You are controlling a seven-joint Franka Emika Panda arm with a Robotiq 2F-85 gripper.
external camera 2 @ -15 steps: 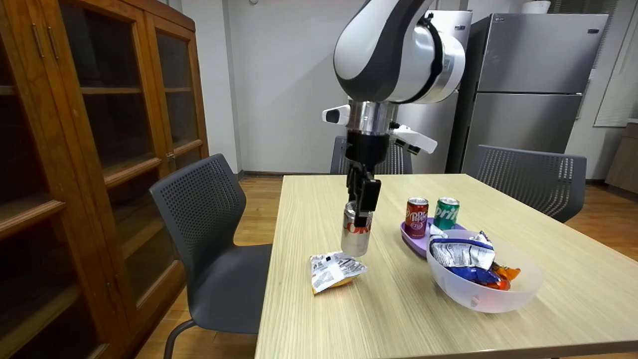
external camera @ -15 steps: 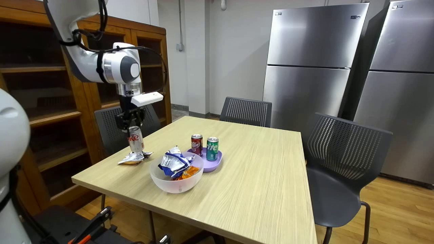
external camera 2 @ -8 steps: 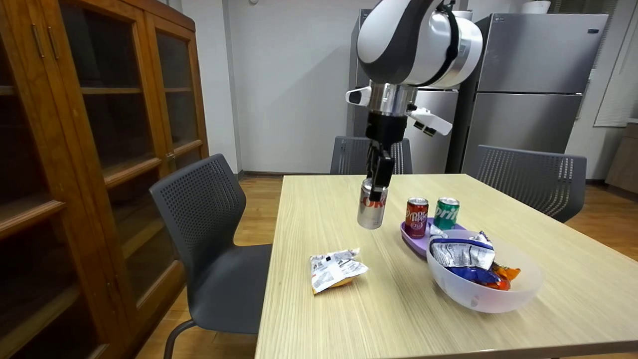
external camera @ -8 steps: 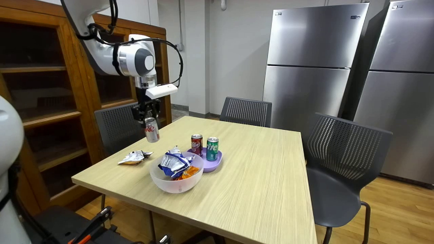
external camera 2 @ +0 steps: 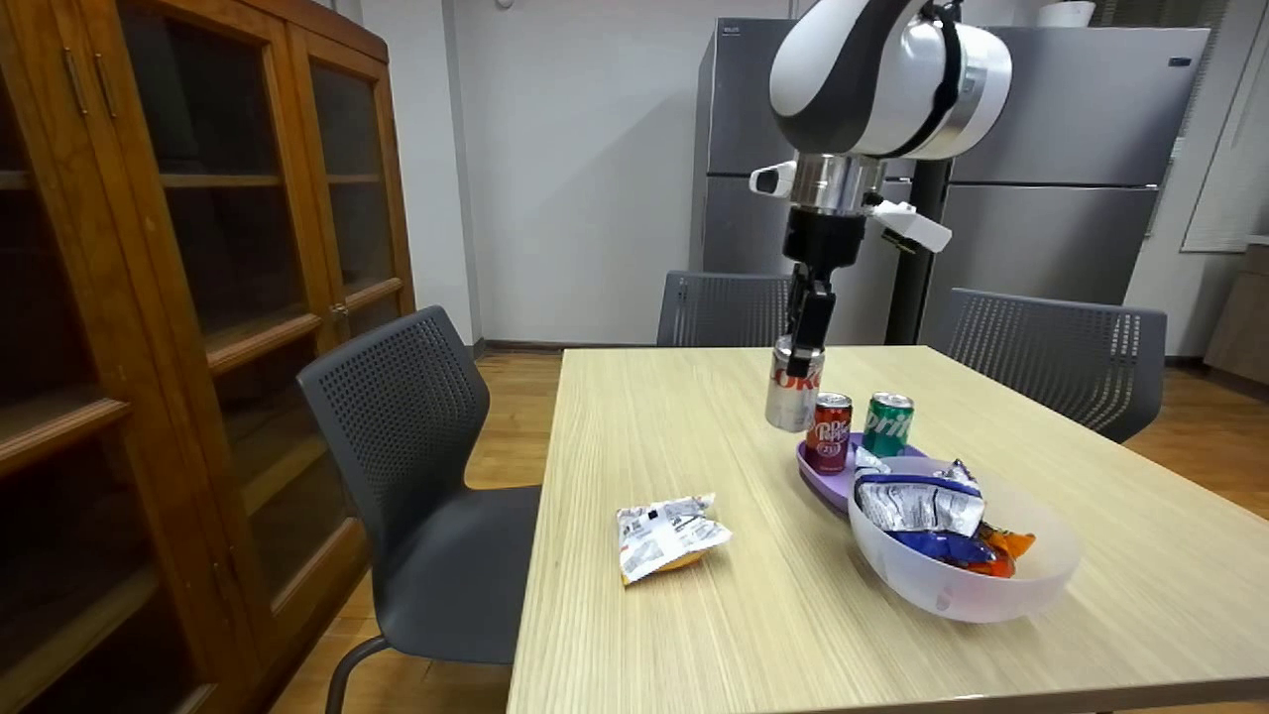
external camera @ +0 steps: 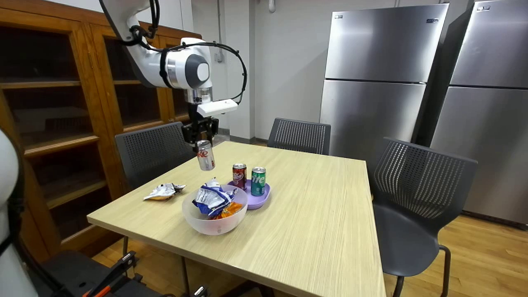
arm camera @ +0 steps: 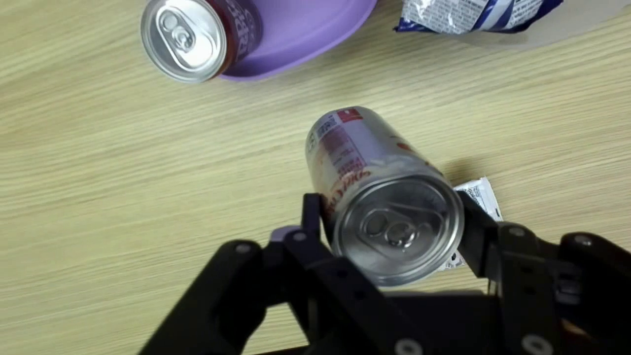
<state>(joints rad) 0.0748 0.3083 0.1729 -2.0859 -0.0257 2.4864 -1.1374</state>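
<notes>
Hovering above a pale rectangular wood-grain table (external camera: 313, 239), overlooking a frosted round bowl (external camera: 212, 227) at six o'clock in an exterior view. Clasping, with a black two-fingered gripper (arm camera: 391, 212) spread partway, a silver cylindrical metal can (external camera: 206, 159) in mid-air.

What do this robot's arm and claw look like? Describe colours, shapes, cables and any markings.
The arm is rounded and white with dark grey panels, a black strap and a silver collar with a white box beside it. A black cable loops outside. The claw is black, jointed, with narrow fingers and bolt heads. No lettering is readable.
</notes>
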